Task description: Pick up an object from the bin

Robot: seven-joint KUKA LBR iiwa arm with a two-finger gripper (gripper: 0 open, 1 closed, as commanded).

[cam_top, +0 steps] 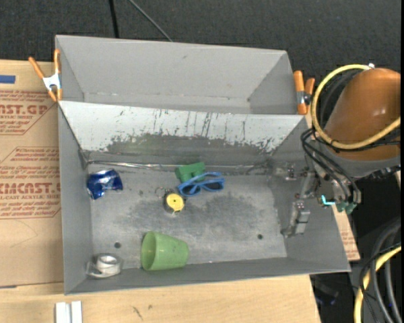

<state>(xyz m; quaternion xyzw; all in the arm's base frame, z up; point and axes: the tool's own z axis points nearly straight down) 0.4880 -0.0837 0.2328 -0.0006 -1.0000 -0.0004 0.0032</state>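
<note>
My gripper [297, 212] hangs at the bin's right side, just above the floor by the right wall, with no loose thing under it. The nearest things lie well to its left: a pair of blue toy glasses [203, 184] against a small green block [189, 171] near the back wall, and a little yellow round piece [174, 202] in front of them. A light green cup [163, 251] lies on its side near the front wall.
A crumpled blue wrapper [104, 183] sits at the left wall, and a silvery ring [105, 266] in the front left corner. Bare floor stretches between the glasses and the gripper. The arm, with its orange cover and cables, comes in over the right rim.
</note>
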